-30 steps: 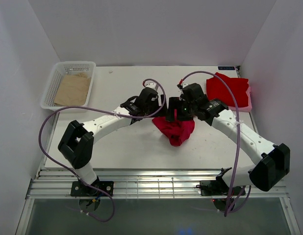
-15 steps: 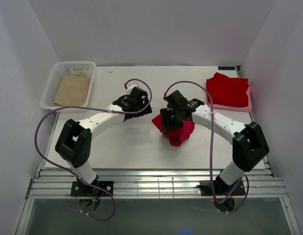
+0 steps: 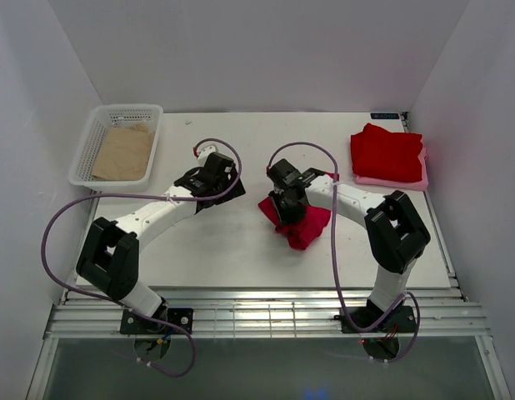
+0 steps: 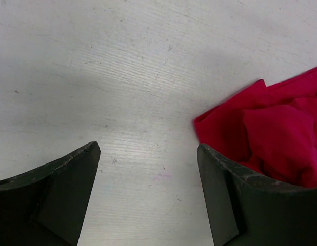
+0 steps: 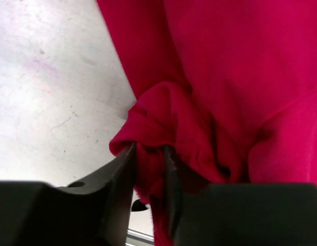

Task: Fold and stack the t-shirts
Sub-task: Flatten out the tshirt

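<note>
Left tool [image 4: 147, 154] spread wide; right tool [image 5: 149, 154] pinched tight

The left gripper [image 4: 148, 197] hangs over bare white table [image 4: 122, 77], its two dark fingers [image 4: 56, 197] spread wide with nothing between them. Just beyond the right-hand finger lies a crumpled red t-shirt [image 4: 271, 136] — its edge partly hidden behind that finger.

Robot lab cell: plain white walls [image 3: 257, 50], white table [image 3: 232, 250], aluminium rail base [image 3: 257, 321].
</note>
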`<state>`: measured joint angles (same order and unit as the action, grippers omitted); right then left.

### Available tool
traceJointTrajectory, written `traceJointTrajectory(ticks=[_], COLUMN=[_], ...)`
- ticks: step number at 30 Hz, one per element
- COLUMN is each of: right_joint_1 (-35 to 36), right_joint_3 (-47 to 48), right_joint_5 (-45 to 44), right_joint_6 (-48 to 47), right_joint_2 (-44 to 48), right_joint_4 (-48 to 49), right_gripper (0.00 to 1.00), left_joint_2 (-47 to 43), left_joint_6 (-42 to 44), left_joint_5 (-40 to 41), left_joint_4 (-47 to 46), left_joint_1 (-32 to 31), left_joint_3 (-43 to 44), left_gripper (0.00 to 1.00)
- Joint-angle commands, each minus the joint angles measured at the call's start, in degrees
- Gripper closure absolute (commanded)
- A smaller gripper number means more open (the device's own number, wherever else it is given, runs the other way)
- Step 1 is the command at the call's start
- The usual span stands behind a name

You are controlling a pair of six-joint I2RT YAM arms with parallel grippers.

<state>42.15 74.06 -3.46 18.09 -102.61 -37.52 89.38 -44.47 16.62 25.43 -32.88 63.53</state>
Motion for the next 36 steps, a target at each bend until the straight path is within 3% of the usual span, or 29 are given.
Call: traceJointTrajectory(ticks=[1,2,3,8,12,16,18,22,27,33,36], right_joint_1=[0.56,0.56,0.56,0.83,1.18,1.88,1.88,1.88,0.92,0.65,0.48], right_joint_3=[1.96,2.05,2.31,8.10,26.70,60.83,66.89,54.47,33.72,11.86,6.55], right_joint_5=[-4.27,-4.44,-5.05,-4.89,-2.43,0.37,2.83,1.90,-13.29,-21.39,-25.44], right_joint_6=[-2.79,-2.97,-3.14,-3.58,-4.46,-4.64,-3.41,-1.56,0.71,10.20,13.55], right_joint_2=[-2.07,-2.68,-3.21,-2.78,-3.82,-10.92,-10.87,0.19,10.65,20.67,22.54], right_joint_4=[-1.15,-1.68,-2.29,-5.80,-12.47,-24.59,-25.85,-18.49,-21.10,-24.01,-24.27], right_gripper=[0.71,0.86,0.92,0.92,0.92,0.92,0.92,0.92,0.92,0.92,0.92], left_joint_2=[-5.09,-5.97,-6.41,-9.57,-11.95,-11.95,-12.21,-13.09,-14.59,-15.03,-14.59], left_joint_6=[-0.80,-0.80,-0.71,-0.62,-0.53,-0.36,-0.71,-1.76,-2.29,-1.32,-1.59], left_joint_5=[-0.01,-0.10,-0.10,0.16,0.43,-0.18,-0.54,-0.28,1.22,1.05,-0.18], left_joint_4=[-0.03,-0.03,-0.12,-0.03,-0.29,-0.38,-0.38,-0.29,-0.21,0.32,0.41], left_joint_1=[1.42,1.85,2.21,4.31,6.07,7.13,7.39,7.66,7.75,7.83,7.83], left_joint_3=[-1.38,-1.65,-2.00,-3.76,-3.94,-3.59,-3.85,-4.38,-4.55,-3.76,-4.20], left_gripper=[0.13,0.13,0.13,0.13,0.13,0.13,0.13,0.14,0.15,0.16,0.16])
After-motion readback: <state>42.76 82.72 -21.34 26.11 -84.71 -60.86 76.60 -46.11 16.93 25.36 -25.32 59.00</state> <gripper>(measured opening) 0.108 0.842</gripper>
